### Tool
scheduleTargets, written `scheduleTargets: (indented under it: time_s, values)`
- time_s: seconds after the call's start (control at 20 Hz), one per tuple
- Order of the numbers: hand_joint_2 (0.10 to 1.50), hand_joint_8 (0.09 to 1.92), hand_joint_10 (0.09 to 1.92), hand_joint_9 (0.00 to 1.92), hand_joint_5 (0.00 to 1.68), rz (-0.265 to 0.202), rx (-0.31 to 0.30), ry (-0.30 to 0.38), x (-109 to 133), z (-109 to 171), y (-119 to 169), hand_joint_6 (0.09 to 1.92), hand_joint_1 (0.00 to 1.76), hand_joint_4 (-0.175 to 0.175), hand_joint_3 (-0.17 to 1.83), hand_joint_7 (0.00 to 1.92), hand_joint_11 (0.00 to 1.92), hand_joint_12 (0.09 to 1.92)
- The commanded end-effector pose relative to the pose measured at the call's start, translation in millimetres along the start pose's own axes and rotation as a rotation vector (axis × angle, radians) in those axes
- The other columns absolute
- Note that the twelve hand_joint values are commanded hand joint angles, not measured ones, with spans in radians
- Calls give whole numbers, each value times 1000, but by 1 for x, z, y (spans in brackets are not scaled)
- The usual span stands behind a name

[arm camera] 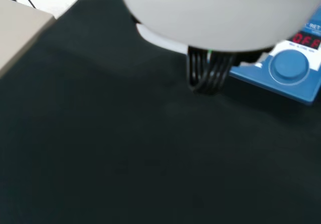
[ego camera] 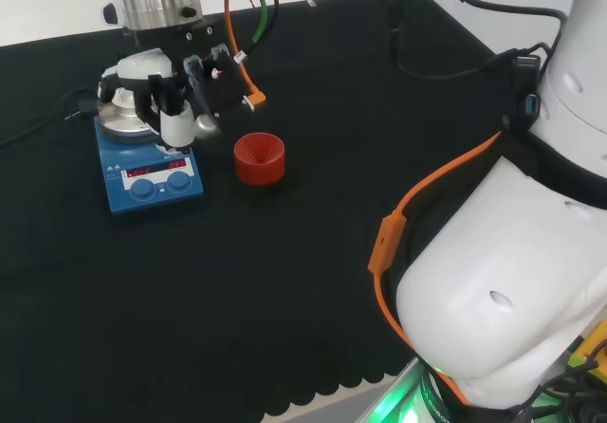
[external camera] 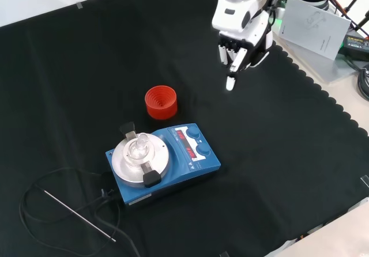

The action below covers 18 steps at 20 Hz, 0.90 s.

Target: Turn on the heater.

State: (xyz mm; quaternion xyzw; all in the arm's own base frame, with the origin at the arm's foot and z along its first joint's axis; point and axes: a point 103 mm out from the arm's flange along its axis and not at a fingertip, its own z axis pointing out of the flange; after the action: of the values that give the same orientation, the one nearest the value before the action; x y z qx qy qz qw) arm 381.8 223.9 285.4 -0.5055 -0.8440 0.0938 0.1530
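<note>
The heater (external camera: 164, 159) is a blue box with a round silver plate, two blue knobs (external camera: 199, 143) and red lit displays. A small clear glass piece (external camera: 138, 148) rests on the plate. In the front view the hand (external camera: 242, 35) hangs above the cloth, far beyond the heater and past the red ribbed ring (external camera: 161, 102). Its fingers point down, one fingertip (external camera: 230, 84) lower than the rest, and it holds nothing. In the head view the hand (ego camera: 171, 101) overlaps the heater (ego camera: 152, 172). The wrist view catches a heater corner with one knob (arm camera: 289, 66).
A thin metal probe (external camera: 78, 215) with a black cable lies on the cloth in front of the heater. Papers (external camera: 314, 21) and cables sit off the cloth's scalloped edge at the front view's upper right. The arm's white links (ego camera: 503, 290) stand at the head view's right.
</note>
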Motion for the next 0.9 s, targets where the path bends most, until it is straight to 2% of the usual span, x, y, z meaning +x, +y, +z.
scheduleTargets:
  time_s: [0.05,0.35,0.6,0.9]
  values:
    - [506,1449,1313,1603,197,62,20,-8,-24,5,9,425,1554,-59,1228,1538,1213,1199]
    - [503,1455,1320,1604,201,121,11,2,-39,0,21,420,1548,-59,1238,1539,1214,1207]
    - [503,1459,1326,1609,203,104,49,-17,-37,4,28,417,1548,-58,1242,1541,1220,1216]
    - [502,1465,1333,1610,205,76,74,-25,-22,13,26,411,1549,-57,1247,1544,1220,1227]
